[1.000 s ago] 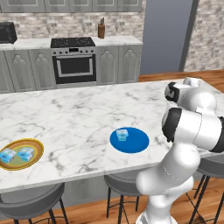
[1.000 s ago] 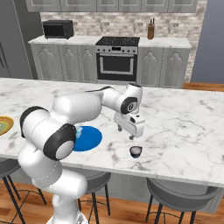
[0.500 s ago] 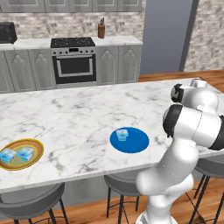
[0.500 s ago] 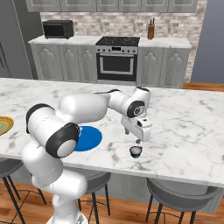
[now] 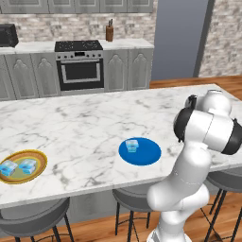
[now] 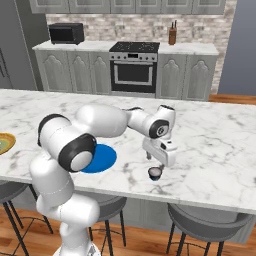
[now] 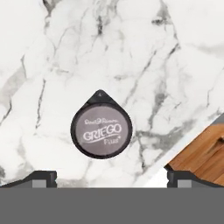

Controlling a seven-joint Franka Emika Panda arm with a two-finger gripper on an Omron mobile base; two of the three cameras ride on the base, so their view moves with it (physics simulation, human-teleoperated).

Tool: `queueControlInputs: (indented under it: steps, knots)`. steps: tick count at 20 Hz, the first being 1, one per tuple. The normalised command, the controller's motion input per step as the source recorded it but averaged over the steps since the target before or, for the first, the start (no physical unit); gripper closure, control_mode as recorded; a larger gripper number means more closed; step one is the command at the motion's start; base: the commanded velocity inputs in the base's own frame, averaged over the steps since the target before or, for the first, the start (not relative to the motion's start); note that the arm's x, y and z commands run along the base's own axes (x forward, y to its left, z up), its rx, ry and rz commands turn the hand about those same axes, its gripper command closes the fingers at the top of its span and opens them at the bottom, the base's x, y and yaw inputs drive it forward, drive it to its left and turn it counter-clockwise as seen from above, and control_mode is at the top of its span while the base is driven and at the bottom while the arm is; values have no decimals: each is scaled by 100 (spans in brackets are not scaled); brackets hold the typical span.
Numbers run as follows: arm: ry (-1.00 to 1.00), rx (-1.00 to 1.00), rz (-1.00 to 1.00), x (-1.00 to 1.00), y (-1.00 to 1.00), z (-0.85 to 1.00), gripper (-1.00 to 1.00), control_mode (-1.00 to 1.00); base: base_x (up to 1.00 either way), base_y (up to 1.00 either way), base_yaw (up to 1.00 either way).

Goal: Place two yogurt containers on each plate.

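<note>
A: What is the biggest thing here, and how is it laid out?

B: The marble island counter (image 5: 85, 127) carries everything. In the left base view the gold-rimmed plate (image 5: 40, 158) sits at about 8 o'clock near the front edge, with two yogurt containers (image 5: 18, 167) side by side on it, so that plate looks finished. The blue plate (image 5: 146, 152) lies around 5 o'clock of the counter's middle and bears one yogurt container (image 5: 132, 145) toward its left part; it seems to need one more.

A: And the arm?

B: In the right base view the arm reaches out at 3 o'clock from the blue plate (image 6: 102, 159), with the gripper (image 6: 157, 165) pointing down at a dark-lidded cup (image 6: 155, 173) near the counter's front edge, well apart from both plates.

A: Are the fingers on it?

B: No. In the hand view the dark-lidded cup (image 7: 101, 130) sits above the line of the two fingertips (image 7: 41, 178), a little left of the middle between them, which stand wide apart at 7 and 5 o'clock and touch nothing. The gripper (image 7: 111, 179) is likely spread this way to take the cup, but must still shift toward it before dropping over it.

A: Is that cup one of the yogurts?

B: Probably the missing fourth, though its lid reads dark, not whitish
</note>
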Motion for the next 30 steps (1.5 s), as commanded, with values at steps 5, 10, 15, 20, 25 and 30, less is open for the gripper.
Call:
queueControlInputs:
  steps: [5, 10, 15, 20, 25, 30]
  knots:
    - [0, 0, 0, 7, -6, -25, -100, -100, 0, 0, 0]
    - [0, 0, 0, 17, 0, -26, -100, -100, 0, 0, 0]
    - [0, 0, 0, 3, -3, -17, -100, -100, 0, 0, 0]
    - [0, 0, 0, 0, -1, -15, -100, -100, 0, 0, 0]
    - [0, 0, 0, 0, 0, -12, -100, -100, 0, 0, 0]
    - [0, 0, 0, 0, 0, -10, -100, -100, 0, 0, 0]
